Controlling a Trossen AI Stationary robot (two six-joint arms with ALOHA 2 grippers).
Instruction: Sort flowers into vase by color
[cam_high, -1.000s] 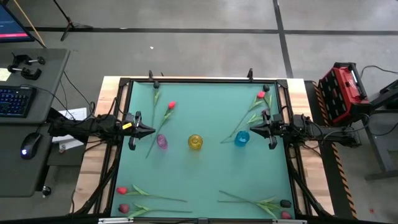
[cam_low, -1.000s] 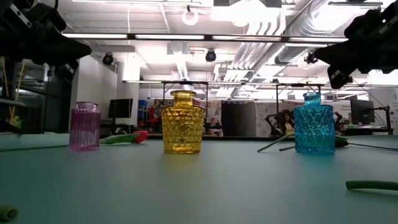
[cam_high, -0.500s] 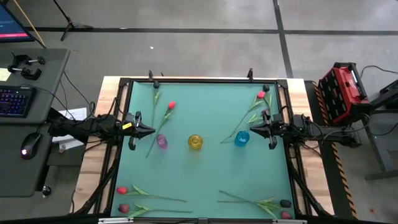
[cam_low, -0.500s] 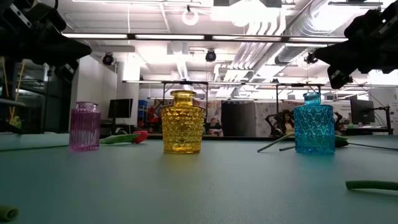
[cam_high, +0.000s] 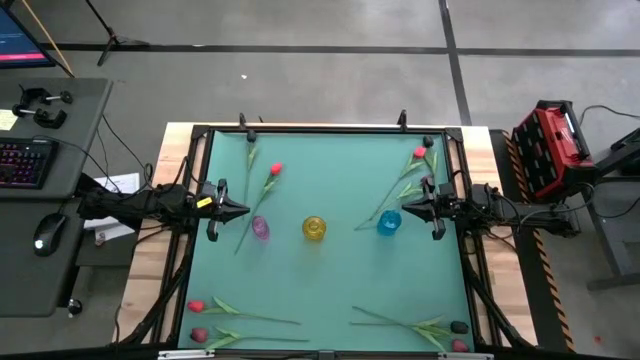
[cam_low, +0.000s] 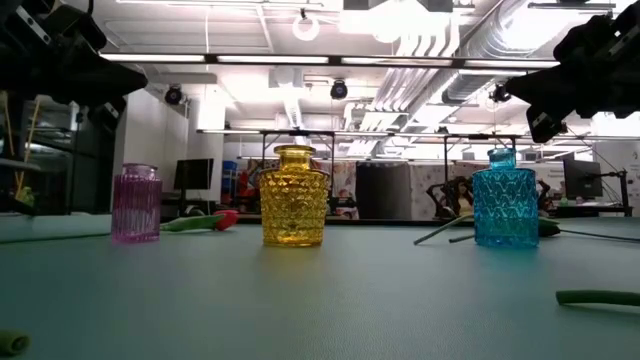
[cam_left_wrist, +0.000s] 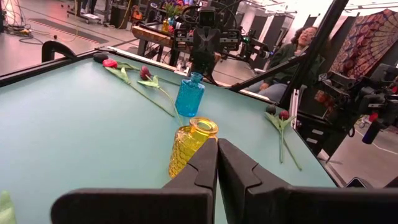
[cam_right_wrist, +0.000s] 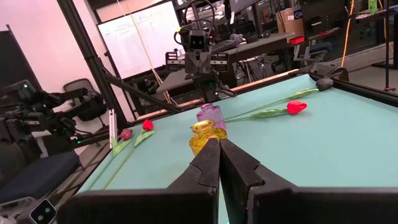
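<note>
Three small glass vases stand in a row mid-table: pink (cam_high: 260, 228), yellow (cam_high: 314, 228), blue (cam_high: 389, 222). Tulips lie flat on the mat: a red one (cam_high: 274, 171) and a dark one (cam_high: 251, 137) far left, red (cam_high: 419, 153) and dark (cam_high: 428, 141) ones far right, red (cam_high: 196, 306) and maroon (cam_high: 199, 334) near left, dark (cam_high: 458, 327) and maroon (cam_high: 459, 346) near right. My left gripper (cam_high: 243, 210) hovers shut just left of the pink vase. My right gripper (cam_high: 405, 210) hovers shut just right of the blue vase. Both are empty.
A black frame (cam_high: 320, 128) rims the green mat. Open mat lies between the vase row and the near flowers. A person (cam_left_wrist: 292, 46) sits beyond the table's right side in the left wrist view. A red toolbox (cam_high: 553, 148) stands off the table's right.
</note>
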